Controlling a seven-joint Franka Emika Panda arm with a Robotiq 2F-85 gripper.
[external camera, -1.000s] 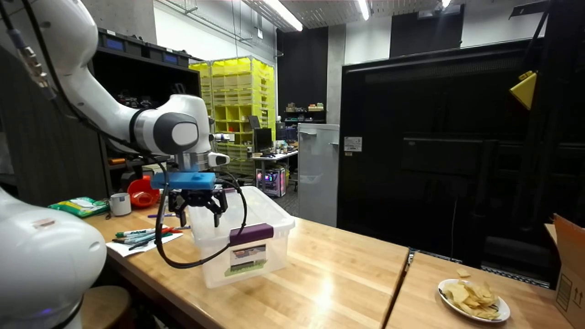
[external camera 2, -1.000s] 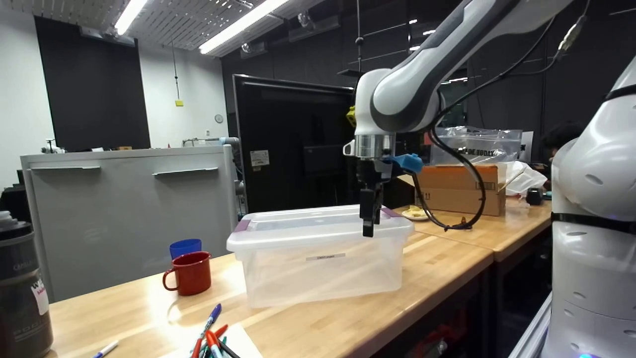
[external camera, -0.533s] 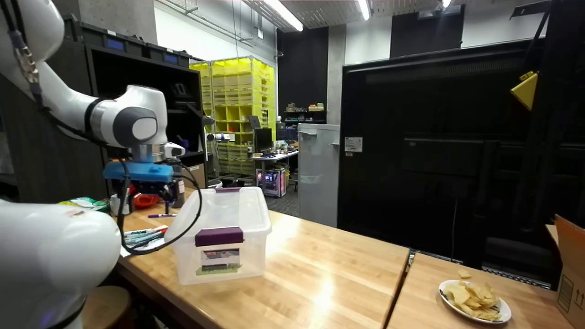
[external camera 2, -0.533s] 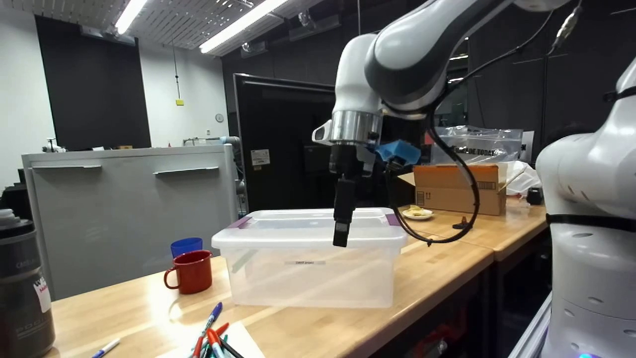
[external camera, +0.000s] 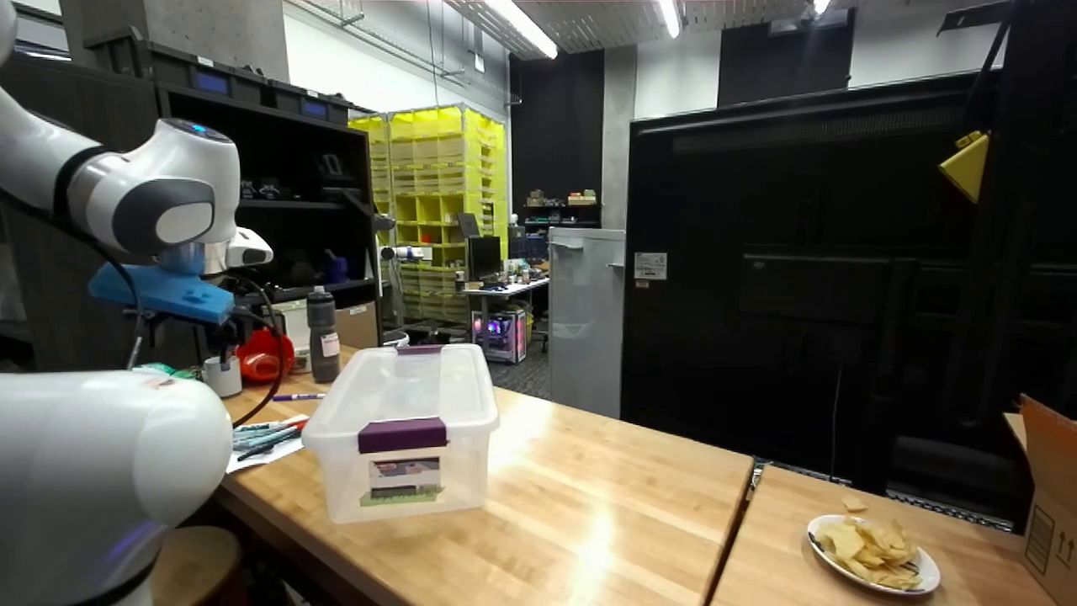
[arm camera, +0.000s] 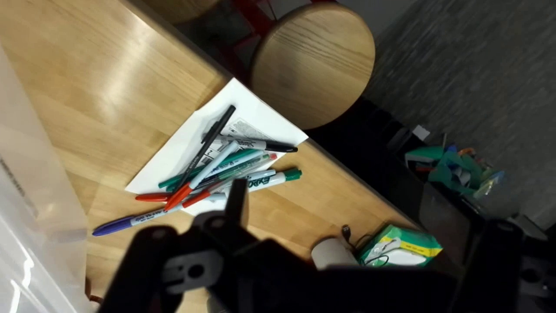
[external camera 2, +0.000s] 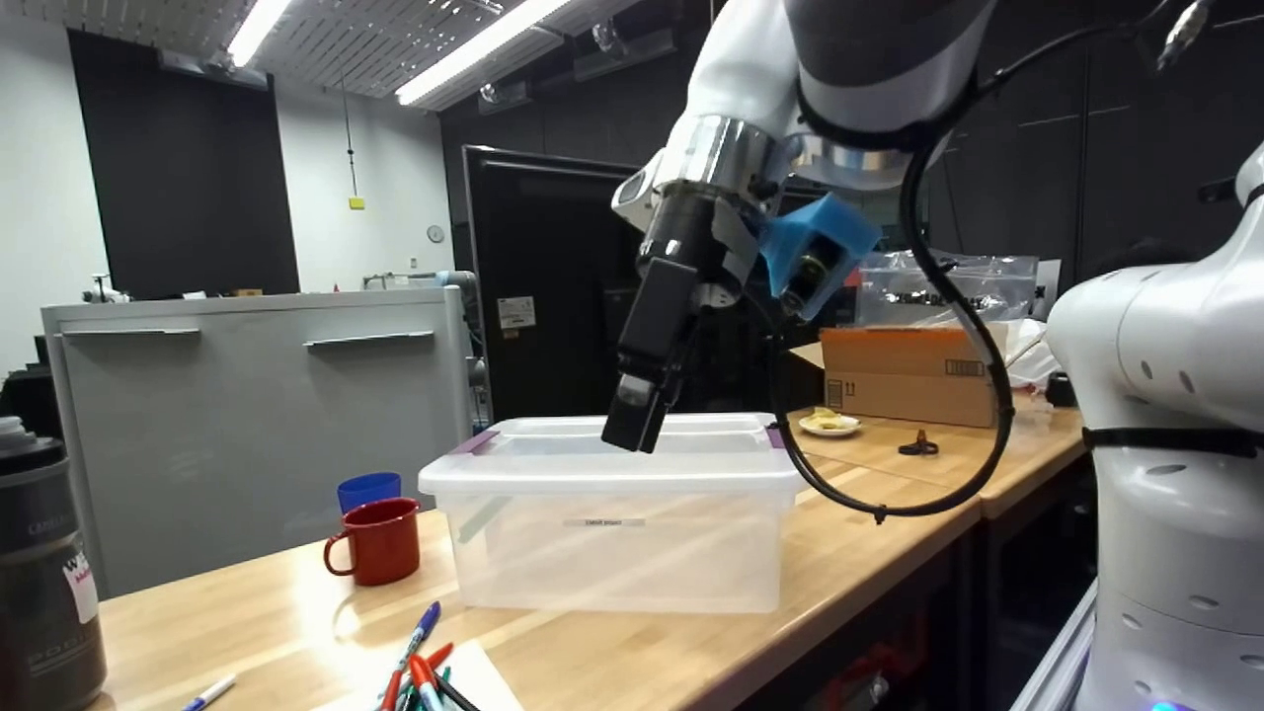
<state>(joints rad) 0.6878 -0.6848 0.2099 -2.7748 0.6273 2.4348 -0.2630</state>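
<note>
My gripper [external camera 2: 632,425] is open and empty, tilted, in the air to one side of a clear lidded plastic box [external camera 2: 632,558], apart from it as far as I can tell. The box, with purple latches, also shows in an exterior view [external camera: 471,471] and at the left of the wrist view [arm camera: 34,174]. In the wrist view the fingers [arm camera: 365,213] are spread wide. Several pens and markers [arm camera: 217,169] lie on white paper [arm camera: 167,158] at the table edge, near the left finger. A white mug [arm camera: 330,253] and a green packet [arm camera: 404,245] show between the fingers.
A red mug [external camera 2: 380,541], a blue cup [external camera 2: 368,489] and a dark bottle [external camera 2: 44,573] stand on the table. A red container [external camera: 265,358] is behind the pens. A plate of chips [external camera: 871,555], a cardboard box [external camera 2: 908,375] and a stool [arm camera: 317,65] are around.
The plastic box shifted left in both exterior views between the two earlier moments, then stayed put. My gripper moved away from it, rose and tilted.
</note>
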